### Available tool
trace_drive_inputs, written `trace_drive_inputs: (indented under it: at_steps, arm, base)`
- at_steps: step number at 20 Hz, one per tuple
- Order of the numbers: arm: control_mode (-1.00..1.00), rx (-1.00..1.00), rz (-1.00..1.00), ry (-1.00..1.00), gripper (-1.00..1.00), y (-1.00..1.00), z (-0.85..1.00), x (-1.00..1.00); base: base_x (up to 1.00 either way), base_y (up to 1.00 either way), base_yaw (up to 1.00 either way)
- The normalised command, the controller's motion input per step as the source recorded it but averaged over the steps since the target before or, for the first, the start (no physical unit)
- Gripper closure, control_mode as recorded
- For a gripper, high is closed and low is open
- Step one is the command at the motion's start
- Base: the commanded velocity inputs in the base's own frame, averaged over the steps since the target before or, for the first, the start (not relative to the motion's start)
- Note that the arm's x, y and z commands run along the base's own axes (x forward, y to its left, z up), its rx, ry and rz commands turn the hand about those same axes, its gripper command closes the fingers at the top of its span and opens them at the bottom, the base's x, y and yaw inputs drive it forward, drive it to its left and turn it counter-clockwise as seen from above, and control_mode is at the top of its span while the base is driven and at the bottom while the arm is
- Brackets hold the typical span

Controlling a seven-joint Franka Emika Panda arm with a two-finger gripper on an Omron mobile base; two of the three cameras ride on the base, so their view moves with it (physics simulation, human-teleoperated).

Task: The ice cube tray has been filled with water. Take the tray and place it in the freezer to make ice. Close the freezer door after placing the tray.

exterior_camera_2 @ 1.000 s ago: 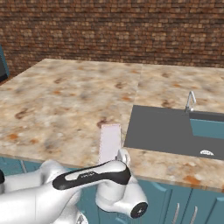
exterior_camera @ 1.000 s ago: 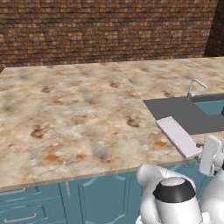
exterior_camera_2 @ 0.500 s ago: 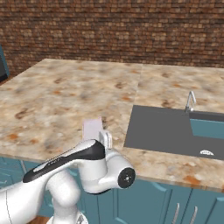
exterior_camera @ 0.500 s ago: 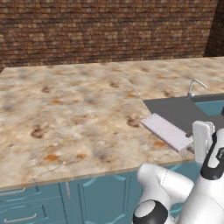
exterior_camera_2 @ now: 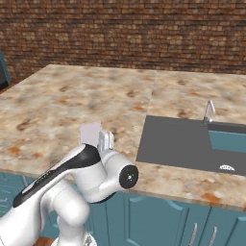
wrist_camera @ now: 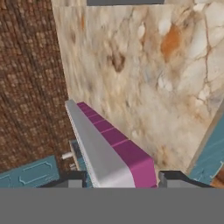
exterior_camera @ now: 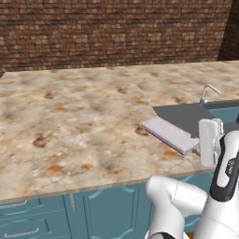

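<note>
Holding the ice cube tray (wrist_camera: pixel 114 153) by one short end, we are in the carrying step — the tray is up off the table (exterior_camera: pixel 70 121) and the freezer is somewhere outside these views. Our gripper (wrist_camera: pixel 120 177) is clamped on the tray, one dark finger on each side of it, as the hand view shows with the pink-purple edge running away from the fingers. In the left base view the tray hangs out flat from the hand, over the front part of the table just beside the dark sink (exterior_camera: pixel 186 116); in the right base view only its pale end peeks above the arm.

We judge the pickup done and the placing and door-closing not yet begun. The next move calls for swinging or driving round toward the freezer while keeping the tray level — it is said to hold water, so a tilt could spill it. The long tray held at one end may also sag or twist in the grip.
</note>
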Motion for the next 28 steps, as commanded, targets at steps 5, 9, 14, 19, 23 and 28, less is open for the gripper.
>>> trace_drive_inputs:
  at_steps: [5, 9, 14, 19, 23, 28]
  arm:
    - [-1.00, 0.14, 0.00, 0.15, 1.00, 0.13, 0.43, 0.02]
    - [-1.00, 0.00, 0.00, 0.07, 1.00, 0.15, 0.50, -0.07]
    - [-1.00, -0.02, 0.00, -0.02, 1.00, 0.16, 0.40, -0.34]
    - [-1.00, 0.00, 0.00, -0.07, 1.00, 0.14, 0.16, -0.27]
    - [-1.00, -0.02, 0.00, -0.04, 1.00, 0.21, 0.26, -0.06]
    - [-1.00, -0.03, 0.01, -0.08, 1.00, 0.32, 0.39, 0.00]
  base:
    - [0.00, 0.00, 0.00]
    - [0.00, 0.00, 0.00]
    - [0.00, 0.00, 0.00]
    - [0.00, 0.00, 0.00]
    - [0.00, 0.00, 0.00]
    - [0.00, 0.00, 0.00]
